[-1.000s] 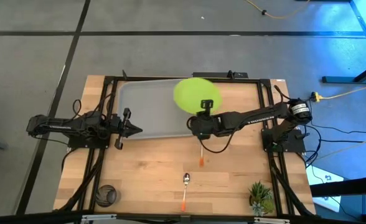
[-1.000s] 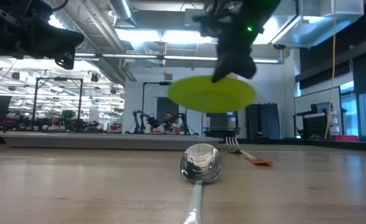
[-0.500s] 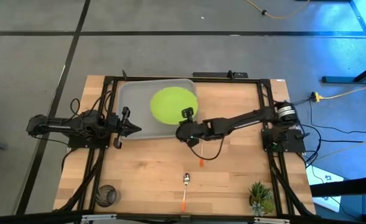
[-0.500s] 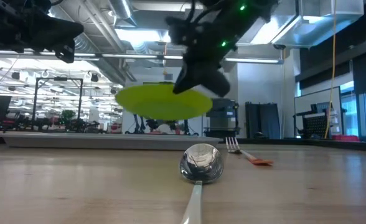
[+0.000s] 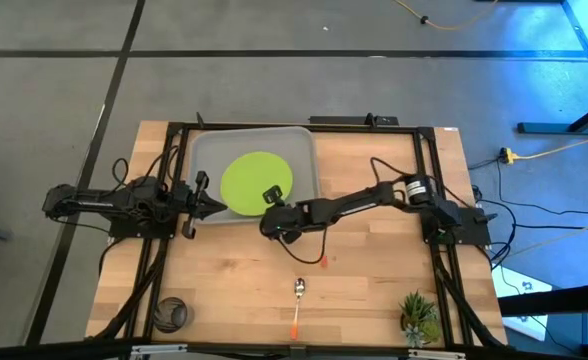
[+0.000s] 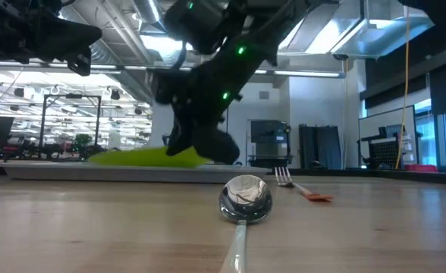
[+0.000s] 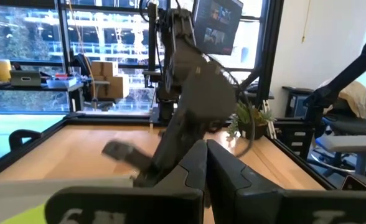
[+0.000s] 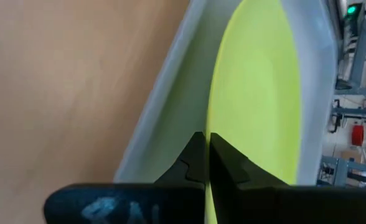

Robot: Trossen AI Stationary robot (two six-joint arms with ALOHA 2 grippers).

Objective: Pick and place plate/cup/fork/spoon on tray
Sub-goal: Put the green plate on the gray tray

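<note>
The lime-green plate (image 5: 254, 180) hangs low over the light grey tray (image 5: 206, 150), with my right gripper (image 5: 274, 202) shut on it at the tray's near right side. In the low view the plate (image 6: 136, 157) sits just above the tray's rim (image 6: 71, 167), tipped slightly. My left gripper (image 5: 212, 208) waits shut by the tray's near left corner, holding nothing. The fork (image 5: 323, 258) and the spoon (image 5: 298, 292) lie flat on the wood toward the table's near edge. The dark cup (image 5: 171, 313) stands at the near left corner. My right gripper pinches the plate's rim (image 8: 218, 121) between its two fingers, on the plate's near right side. The fingers slant down at it from the table's right. The plate sticks out beyond them over the tray, a little tilted; whether it touches the tray I cannot tell.
A small potted plant (image 5: 417, 315) stands at the near right corner. Black frame rails (image 5: 429, 190) run along the table's left, right and far sides. Bare wood (image 5: 234, 270) lies between the tray and the cutlery.
My right gripper has carried the plate from high over the tray's far right corner toward the table's left and near edges and down, rolling its wrist. The plate, still held, has gone from well above the table to low over the tray's middle.
</note>
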